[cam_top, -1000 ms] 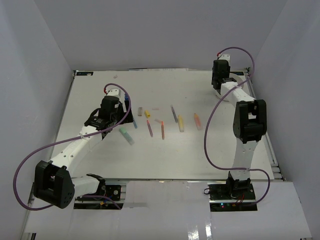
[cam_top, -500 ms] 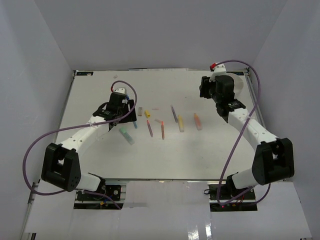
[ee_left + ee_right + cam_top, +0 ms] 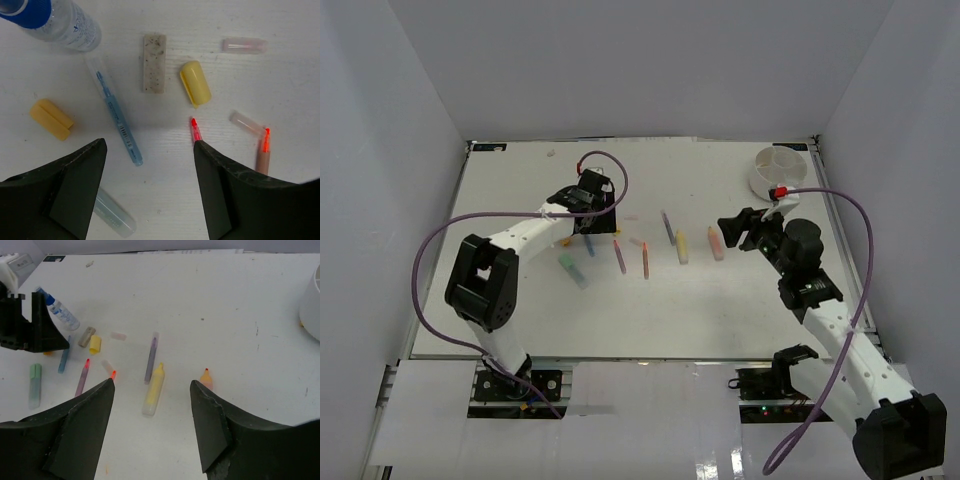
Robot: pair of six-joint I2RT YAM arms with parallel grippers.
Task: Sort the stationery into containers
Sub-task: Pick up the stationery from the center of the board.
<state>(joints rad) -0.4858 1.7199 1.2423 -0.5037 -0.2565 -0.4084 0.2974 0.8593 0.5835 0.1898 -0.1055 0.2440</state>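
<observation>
The stationery lies loose mid-table: a green highlighter (image 3: pixel 572 270), a blue pen (image 3: pixel 116 117), a blue-capped bottle (image 3: pixel 55 20), a grey eraser (image 3: pixel 154 62), yellow erasers (image 3: pixel 195 90), a red-tipped pen (image 3: pixel 196 131), a purple pen (image 3: pixel 151 356), a yellow highlighter (image 3: pixel 153 389) and an orange highlighter (image 3: pixel 206 378). My left gripper (image 3: pixel 150 145) hovers open and empty over the blue pen and erasers. My right gripper (image 3: pixel 151 384) is open and empty, facing the yellow highlighter from the right. The white divided container (image 3: pixel 780 170) stands at the back right.
A clear pen cap (image 3: pixel 244 45) and an orange-tipped pen (image 3: pixel 264 150) lie right of the erasers. The left gripper's black body (image 3: pixel 30 325) shows at the left of the right wrist view. White walls enclose the table (image 3: pixel 720 320).
My right arm swung away from the container toward the table's middle, its jaws widening. My left gripper moved right and back over the erasers and narrowed slightly.
</observation>
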